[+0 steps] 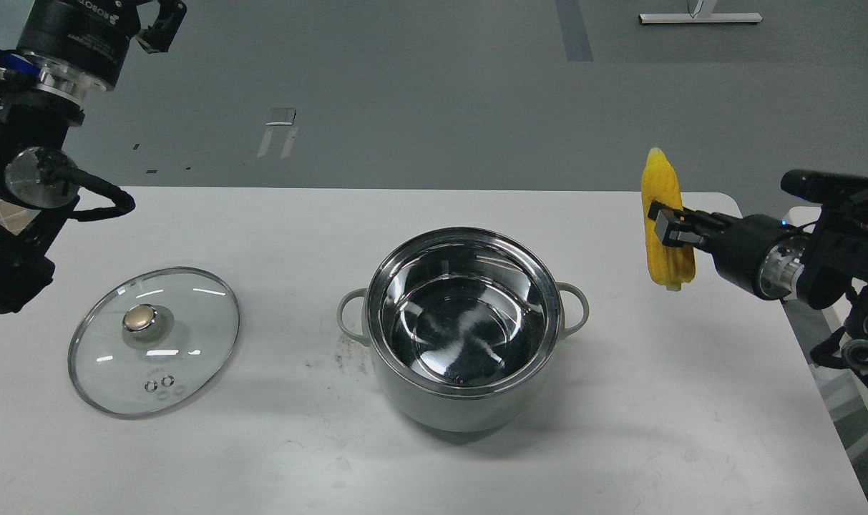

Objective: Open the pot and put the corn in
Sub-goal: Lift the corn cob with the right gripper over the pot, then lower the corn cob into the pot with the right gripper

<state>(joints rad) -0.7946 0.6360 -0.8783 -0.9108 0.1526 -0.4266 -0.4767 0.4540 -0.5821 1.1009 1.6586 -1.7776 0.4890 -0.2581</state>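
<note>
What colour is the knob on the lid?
Gold, slightly brushed, on the clear glass lid lying left of the pot. Head view, the only one, shows the knob clearly.

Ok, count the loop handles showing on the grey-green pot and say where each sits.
2: a left loop handle and a right loop handle on the round pale grey-green steel-lined pot; none seems hidden.

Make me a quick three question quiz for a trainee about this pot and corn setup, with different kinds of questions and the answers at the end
1. True or false: the glass lid is on the pot.
2. What holds the corn? A) left gripper B) right gripper C) nothing, it lies on the table
3. Fill in: the lid lies to the pot's ____ in the head view.

Key: 1 false, it lies on the table beside the pot. 2 B, held upright in the air, right of the pot. 3 left.
</note>
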